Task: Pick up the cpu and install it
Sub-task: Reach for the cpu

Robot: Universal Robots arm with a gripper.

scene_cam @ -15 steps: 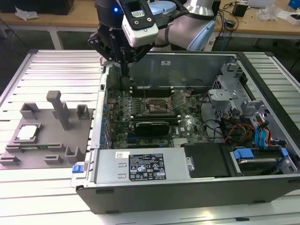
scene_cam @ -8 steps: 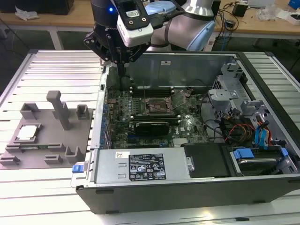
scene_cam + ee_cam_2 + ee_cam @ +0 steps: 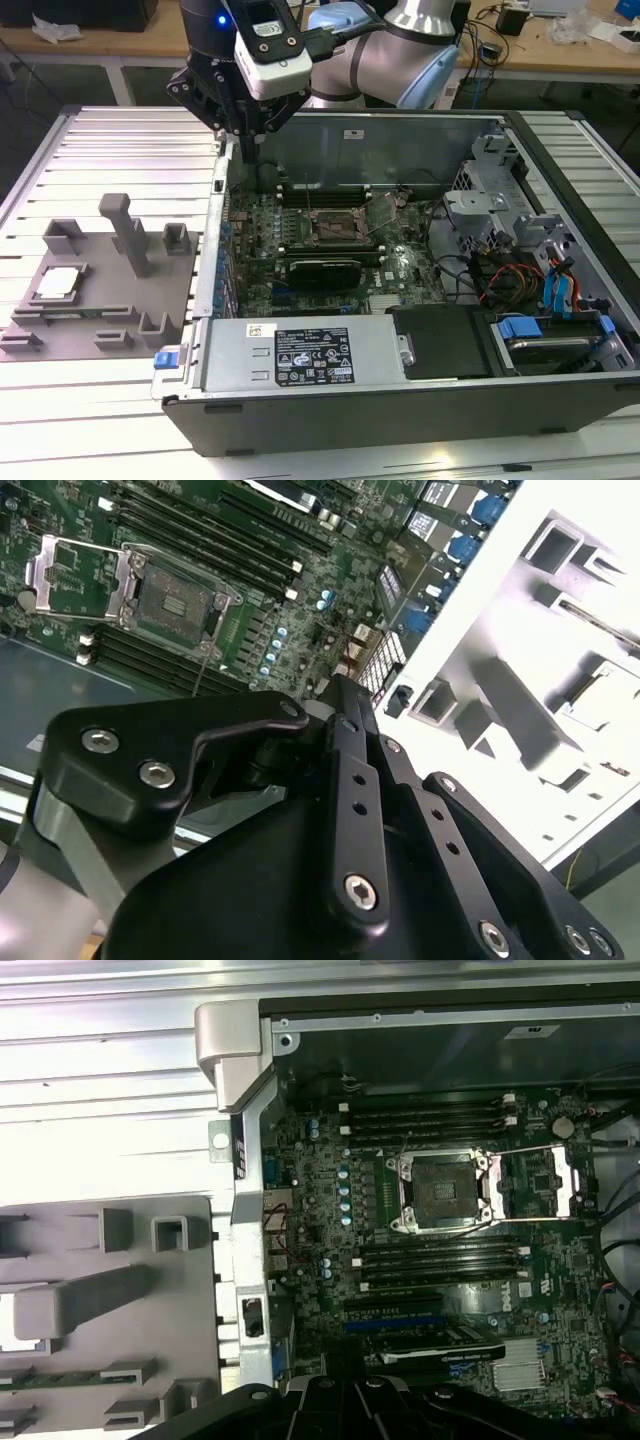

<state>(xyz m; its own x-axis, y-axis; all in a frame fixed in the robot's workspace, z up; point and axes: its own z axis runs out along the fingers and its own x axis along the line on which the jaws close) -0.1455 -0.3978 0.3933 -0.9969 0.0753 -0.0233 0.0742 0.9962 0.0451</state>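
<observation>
One cpu [image 3: 58, 284] lies flat, shiny face up, on grey fixture [image 3: 108, 303]; hand [image 3: 249, 150] pinched together.

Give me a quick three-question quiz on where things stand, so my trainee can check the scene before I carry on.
1. True or false: the cpu already sits in the socket.
2. The claw hangs nearest: A) the socket, B) the case wall beside the motherboard, C) the cpu.
3. Fill in: the cpu lies on the grey ___ at the exterior view's left.
Key: 1 false; 2 B; 3 fixture.
</observation>
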